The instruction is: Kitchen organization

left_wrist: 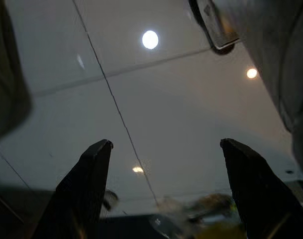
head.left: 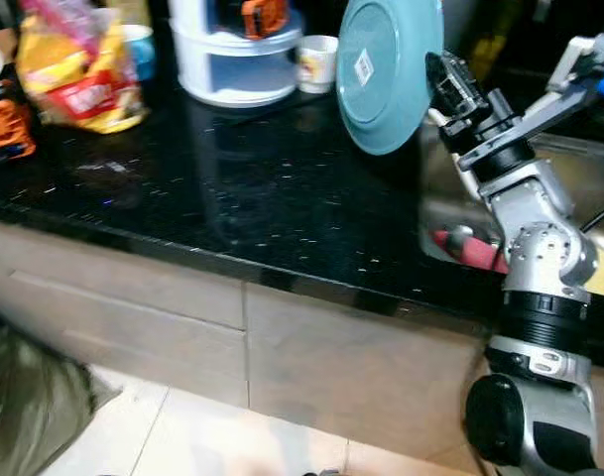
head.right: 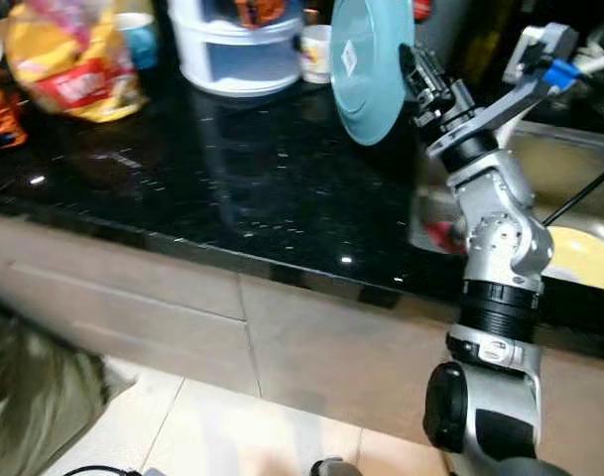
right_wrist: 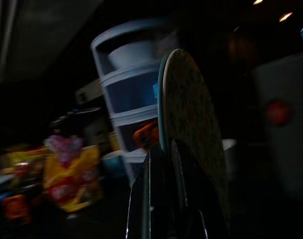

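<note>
Far off to the left of the right hand (head.left: 442, 77), a yellow snack bag (head.left: 78, 74) lay on the black counter (head.left: 232, 198), w/ an orange item (head.left: 4, 129) beside it at the counter's edge. Nearer the hand, a white tiered rack (head.left: 237, 50) stood at the back; its upper shelf held sth orange (head.left: 264, 15), and the right wrist view showed a white bowl (right_wrist: 134, 54) on a higher tier. A small white cup (head.left: 316, 61) sat just beside the rack, betw. it and the plate; contents not visible. The teal plate (head.left: 386, 69) was held on edge, clear of the counter, its rim pinched betw. the right hand's two fingers, which were closed tight on it. Prob. carried upright like that because an edge grip is the only way two thin fingers can hold a flat plate, and it'd slot into a rack that way. Below and right of the hand was the sink (head.left: 579, 188), w/ a red item (head.left: 470, 248) in it. The left hand (left_wrist: 163, 159) hung idle over the tiled floor (left_wrist: 141, 109), fingers spread wide apart and holding nothing.
</note>
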### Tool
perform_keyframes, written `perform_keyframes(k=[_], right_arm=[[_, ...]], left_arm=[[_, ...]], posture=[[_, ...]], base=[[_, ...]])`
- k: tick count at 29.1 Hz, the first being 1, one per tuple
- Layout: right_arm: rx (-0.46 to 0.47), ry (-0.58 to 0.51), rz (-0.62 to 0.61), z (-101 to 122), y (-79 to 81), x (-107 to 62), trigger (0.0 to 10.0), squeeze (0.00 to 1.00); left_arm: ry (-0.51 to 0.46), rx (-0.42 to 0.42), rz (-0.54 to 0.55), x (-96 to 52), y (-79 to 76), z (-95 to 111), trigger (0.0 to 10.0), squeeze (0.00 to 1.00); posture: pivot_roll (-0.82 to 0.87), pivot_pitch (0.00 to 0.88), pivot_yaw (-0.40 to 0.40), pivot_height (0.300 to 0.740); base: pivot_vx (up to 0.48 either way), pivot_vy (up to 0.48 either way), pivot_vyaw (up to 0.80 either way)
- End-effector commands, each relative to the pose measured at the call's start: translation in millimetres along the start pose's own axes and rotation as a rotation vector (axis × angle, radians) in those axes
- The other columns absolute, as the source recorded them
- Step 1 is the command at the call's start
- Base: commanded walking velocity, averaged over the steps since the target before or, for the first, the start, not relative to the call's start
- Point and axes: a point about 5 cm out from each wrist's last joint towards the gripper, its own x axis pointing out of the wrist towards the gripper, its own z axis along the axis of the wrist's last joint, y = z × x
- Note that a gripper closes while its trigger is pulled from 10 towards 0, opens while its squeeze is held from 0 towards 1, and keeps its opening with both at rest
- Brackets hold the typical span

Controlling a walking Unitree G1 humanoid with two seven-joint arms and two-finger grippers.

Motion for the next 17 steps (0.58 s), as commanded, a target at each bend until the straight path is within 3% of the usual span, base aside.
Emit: perform_keyframes(k=[1,5,6,8,10,11,13,17], right_arm=[[-0.056,-0.024,0.075,5.8,12.1,2.7,0.0,0.0],[-0.093,-0.009,0.152,4.7,20.6,0.4,0.0,0.0],[-0.225,0.062,0.262,0.3,35.1,-1.1,0.0,0.0],[-0.417,0.176,0.333,-11.8,45.1,0.0,0.0,0.0],[-0.464,0.199,0.362,-15.6,49.5,1.2,0.0,0.0],[-0.534,0.207,0.406,-19.0,59.1,6.0,0.0,0.0],[-0.534,0.207,0.406,-19.0,59.1,6.0,0.0,0.0],[-0.659,0.219,0.443,-22.3,67.0,11.6,0.0,0.0]], left_arm=[[-0.088,-0.025,-0.017,-0.2,-2.4,17.7,10.0,0.0],[-0.12,-0.062,-0.024,-0.6,-2.2,22.9,10.0,0.0],[-0.187,-0.103,-0.021,-2.7,5.3,36.0,10.0,0.0],[-0.254,-0.14,-0.027,-6.1,15.3,49.5,10.0,0.0],[-0.284,-0.144,-0.031,-8.2,20.8,55.8,10.0,0.0],[-0.359,-0.156,-0.041,-14.4,35.8,70.6,10.0,0.0],[-0.359,-0.156,-0.041,-14.4,35.8,70.6,10.0,0.0],[-0.493,-0.159,-0.082,-28.0,59.4,93.9,10.0,0.0]], posture=[[0.06,0.085,-0.05,0.74],[0.06,0.087,-0.05,0.74],[0.07,0.089,-0.05,0.74],[0.07,0.095,-0.05,0.74],[0.07,0.095,-0.052,0.74],[0.08,0.098,-0.054,0.74],[0.08,0.098,-0.054,0.74],[0.09,0.102,-0.058,0.74]], base=[[0.0,0.0,0.0],[0.0,0.0,0.0],[0.0,0.0,0.0],[0.0,0.0,0.0],[0.0,0.0,0.0],[0.0,0.0,0.0],[0.0,0.0,0.0],[0.0,0.0,0.0]])
